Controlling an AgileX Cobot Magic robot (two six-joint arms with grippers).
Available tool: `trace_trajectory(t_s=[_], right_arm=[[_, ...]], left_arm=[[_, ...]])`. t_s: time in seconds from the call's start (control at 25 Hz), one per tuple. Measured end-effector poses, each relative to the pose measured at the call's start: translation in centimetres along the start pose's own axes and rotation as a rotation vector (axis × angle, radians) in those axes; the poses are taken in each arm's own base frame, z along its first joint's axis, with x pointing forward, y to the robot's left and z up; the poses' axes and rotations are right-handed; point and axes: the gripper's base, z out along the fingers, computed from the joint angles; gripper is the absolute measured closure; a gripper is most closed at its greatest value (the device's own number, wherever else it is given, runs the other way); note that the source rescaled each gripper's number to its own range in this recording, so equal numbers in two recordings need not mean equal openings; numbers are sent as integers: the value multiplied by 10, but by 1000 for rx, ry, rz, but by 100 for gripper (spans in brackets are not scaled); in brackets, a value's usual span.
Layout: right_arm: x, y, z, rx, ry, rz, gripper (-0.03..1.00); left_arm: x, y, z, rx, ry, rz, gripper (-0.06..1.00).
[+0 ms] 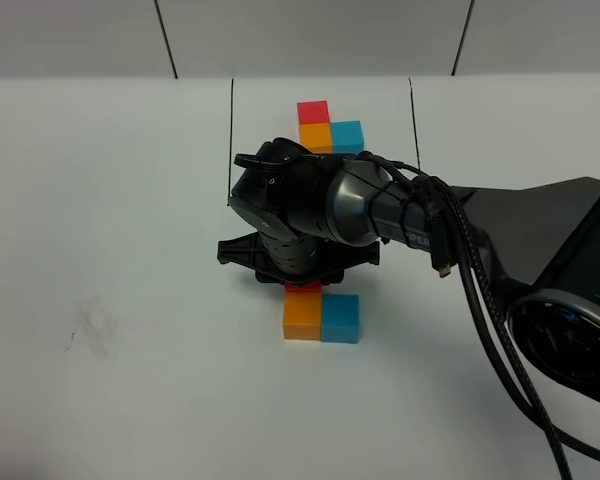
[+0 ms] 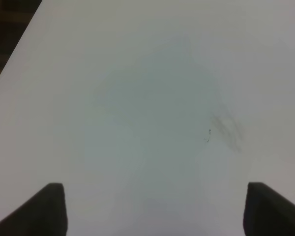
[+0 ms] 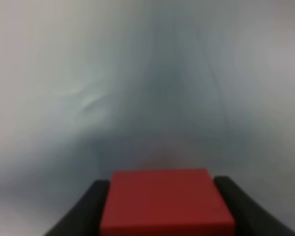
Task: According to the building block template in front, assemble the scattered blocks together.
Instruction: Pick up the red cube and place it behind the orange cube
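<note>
The building block template (image 1: 325, 130) lies at the back of the table: a red cube over an orange cube with a blue cube to its right, between thin black lines. An orange cube (image 1: 302, 314) and a light blue cube (image 1: 340, 318) sit side by side, touching, near the middle. My right gripper (image 1: 300, 278) hangs just behind the orange cube, shut on the red cube (image 3: 164, 201), of which only a sliver (image 1: 302, 287) shows from above. Whether the red cube rests on the table is unclear. My left gripper (image 2: 155, 211) is open and empty over bare table, out of the high view.
The right arm's black wrist and cables (image 1: 450, 250) stretch from the right edge across the middle and hide part of the template's frame. A faint smudge (image 1: 85, 335) marks the white table (image 1: 100, 200) at the left.
</note>
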Motion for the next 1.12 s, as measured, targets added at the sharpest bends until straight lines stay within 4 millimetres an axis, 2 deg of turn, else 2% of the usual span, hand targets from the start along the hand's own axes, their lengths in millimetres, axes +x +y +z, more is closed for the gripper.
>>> trace_trajectory(t_s=[0.24,0.96,1.04,1.12], right_arm=[[2,1,7,10,8,16,53],[3,2,6,7,37,47,53],[3,1,6,16,38,37,47],[2,-1,6,33,29,12,35]], left_arm=[[0,0,0,0,0,0,11],[0,0,0,0,0,0,11],[0,0,0,0,0,0,11],[0,0,0,0,0,0,11]])
